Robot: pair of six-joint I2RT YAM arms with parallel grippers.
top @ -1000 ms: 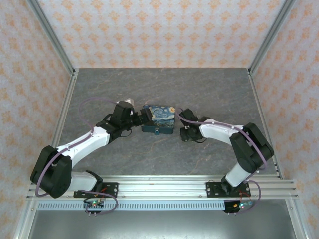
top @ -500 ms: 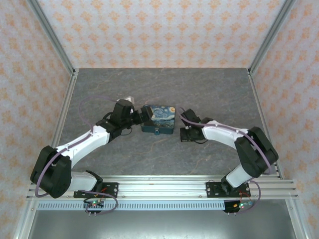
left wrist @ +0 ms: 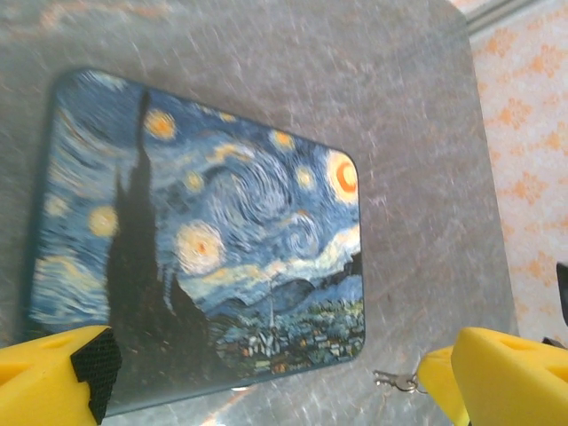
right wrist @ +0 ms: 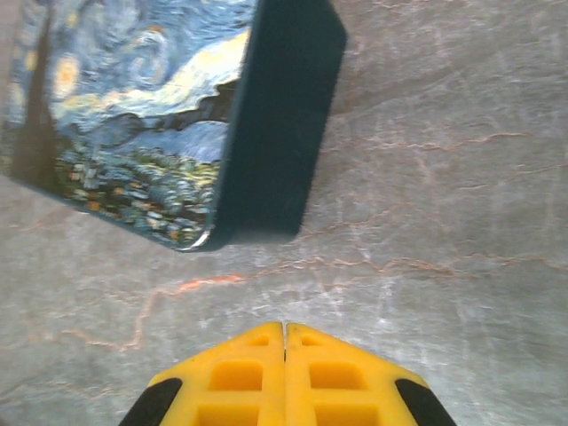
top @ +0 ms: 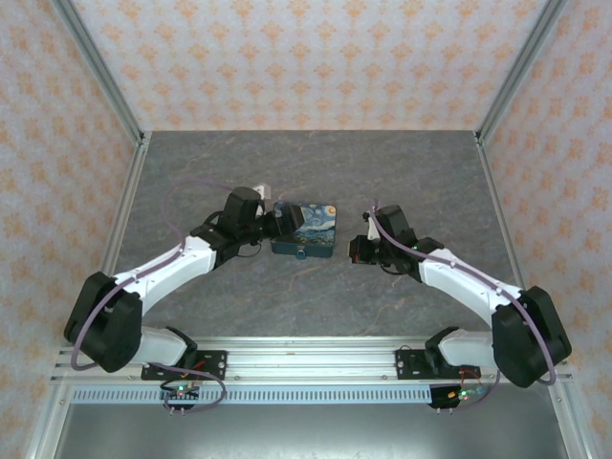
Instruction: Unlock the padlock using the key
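1. Compared with a second ago, the right arm has swung its elbow out to the right, and the right tool [top: 360,251] has drawn back from the right end of the tin box. The left arm has edged slightly closer to the tin box's left end.
2. The tin box lies flat on the grey marbled surface [top: 411,172], near the middle and between the two arms, with its blue and yellow swirl print facing up.
3. The right tool is closed with nothing between its fingers. In the right wrist view the two yellow fingers [right wrist: 257,373] are pressed together, and bare surface separates them from the tin box's dark side.
4. The left tool [top: 277,222] sits at the tin box's left end with its fingers spread wide apart. In the left wrist view one yellow finger [left wrist: 53,377] overlaps the tin box's near corner, and the other is off to the side, apart from the tin box. Whether either finger touches it cannot be told.
5. A small metal piece [left wrist: 395,382] lies on the surface just beside that second finger. It looks like a key.
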